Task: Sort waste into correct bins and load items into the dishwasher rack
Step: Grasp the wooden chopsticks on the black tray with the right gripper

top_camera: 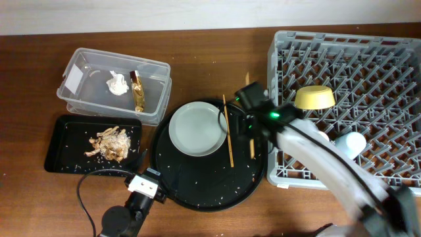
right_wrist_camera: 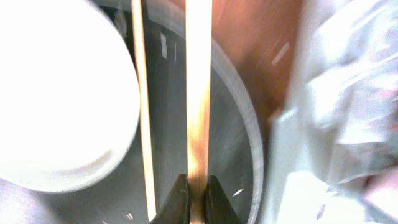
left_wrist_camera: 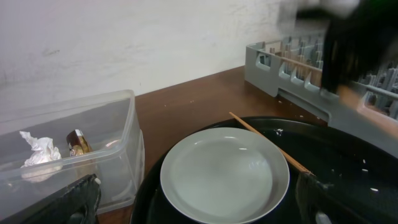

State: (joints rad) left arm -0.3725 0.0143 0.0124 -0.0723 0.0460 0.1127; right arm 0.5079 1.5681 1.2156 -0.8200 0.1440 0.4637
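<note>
Right gripper is clamped on one thin wooden chopstick above the large round black tray, right side; lift it level over the left wall of the grey lattice plastic rack. Left gripper jaws stand apart

Brown table bears clear tub, shallow tray, round tray and grey rack.

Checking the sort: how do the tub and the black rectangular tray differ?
The tub is clear and deep; the tray is black and shallow. The tub holds the tissue and wrapper; the tray holds food scraps. Both are rectangular and sit side by side.
</note>
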